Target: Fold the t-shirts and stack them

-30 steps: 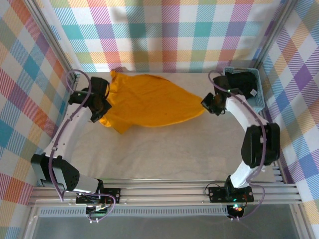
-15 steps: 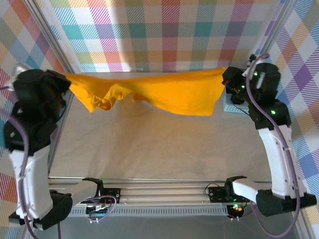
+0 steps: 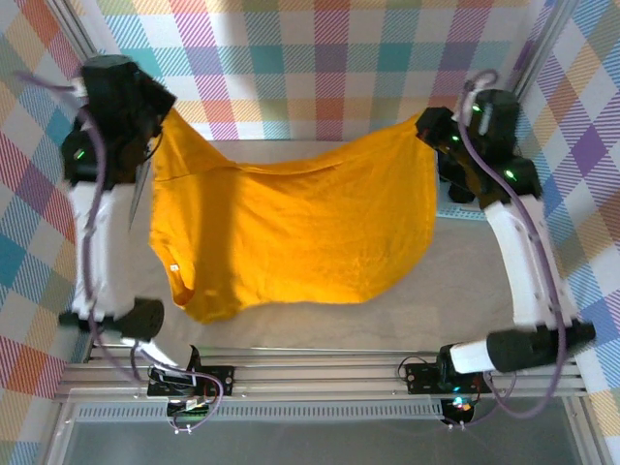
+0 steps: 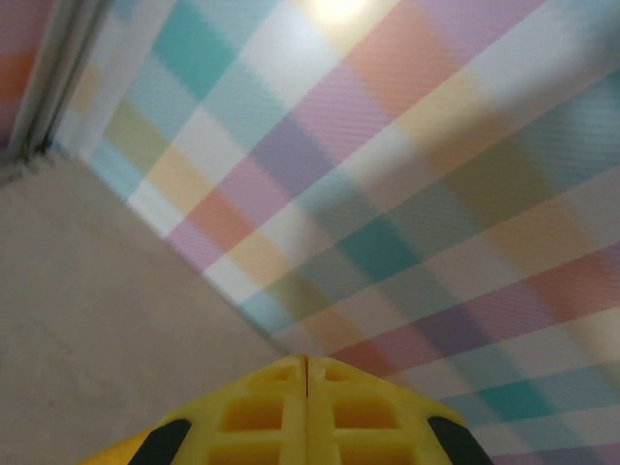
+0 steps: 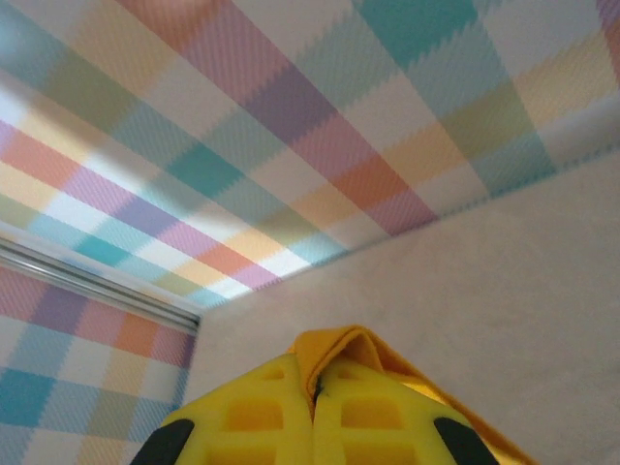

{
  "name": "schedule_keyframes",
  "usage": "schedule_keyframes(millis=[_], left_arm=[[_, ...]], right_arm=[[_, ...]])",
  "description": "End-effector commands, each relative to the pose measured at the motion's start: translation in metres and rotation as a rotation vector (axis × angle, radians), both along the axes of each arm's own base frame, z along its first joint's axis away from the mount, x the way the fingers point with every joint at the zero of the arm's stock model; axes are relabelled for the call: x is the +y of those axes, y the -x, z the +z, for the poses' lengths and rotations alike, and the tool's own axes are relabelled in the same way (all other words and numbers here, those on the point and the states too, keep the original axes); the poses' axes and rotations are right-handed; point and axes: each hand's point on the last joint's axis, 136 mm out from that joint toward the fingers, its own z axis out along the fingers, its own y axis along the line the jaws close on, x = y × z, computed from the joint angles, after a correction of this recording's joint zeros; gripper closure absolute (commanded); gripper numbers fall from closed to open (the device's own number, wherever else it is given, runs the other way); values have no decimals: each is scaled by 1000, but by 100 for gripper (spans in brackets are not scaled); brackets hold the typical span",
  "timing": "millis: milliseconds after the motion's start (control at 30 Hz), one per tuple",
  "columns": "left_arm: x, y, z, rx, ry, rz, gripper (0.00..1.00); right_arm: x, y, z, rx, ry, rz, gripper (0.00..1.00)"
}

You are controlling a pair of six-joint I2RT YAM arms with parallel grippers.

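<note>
Both clamped tight on orange t-shirt (image 3: 291, 228): left end effector (image 4: 306, 373) & right end effector (image 5: 315, 387).

At the bottom edge, the right gripper (image 5: 315, 376) has its two yellow fingers (image 5: 254, 418) pressed together with no gap showing, and a folded edge of the orange t-shirt (image 5: 351, 343) is pinched at their tips. The cloth peaks just above the fingertips and trails down and to the right along the right-hand finger. Beyond it, the pale beige table surface (image 5: 484, 291) meets a pastel checked wall (image 5: 242, 126), with a silver metal rail (image 5: 87, 276) crossing the wall on the left.
</note>
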Motion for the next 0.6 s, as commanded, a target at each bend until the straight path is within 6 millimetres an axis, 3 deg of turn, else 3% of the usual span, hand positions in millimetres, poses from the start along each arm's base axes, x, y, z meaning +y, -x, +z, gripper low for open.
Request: schedule_keyframes(millis=[0, 33, 133, 200, 267, 333, 467, 567], left_arm=[[5, -35, -16, 29, 86, -59, 100], [8, -45, -18, 28, 99, -63, 100], [10, -66, 4, -59, 119, -103, 100], [8, -70, 27, -143, 129, -132, 100], [9, -61, 55, -229, 121, -138, 100], [12, -40, 84, -303, 100, -125, 100], [18, 31, 144, -454, 50, -88, 100], [15, 77, 151, -467, 79, -88, 100]], right_arm=[[11, -37, 7, -29, -39, 52, 100], [12, -50, 7, -22, -47, 59, 100], [14, -75, 19, -39, -61, 80, 100], [12, -82, 36, -71, -62, 79, 100], [6, -85, 55, -109, -62, 63, 100], [-4, -80, 76, -153, -74, 42, 100], [-32, -53, 112, -234, -66, -24, 100], [-55, -27, 110, -228, -45, -100, 100]])
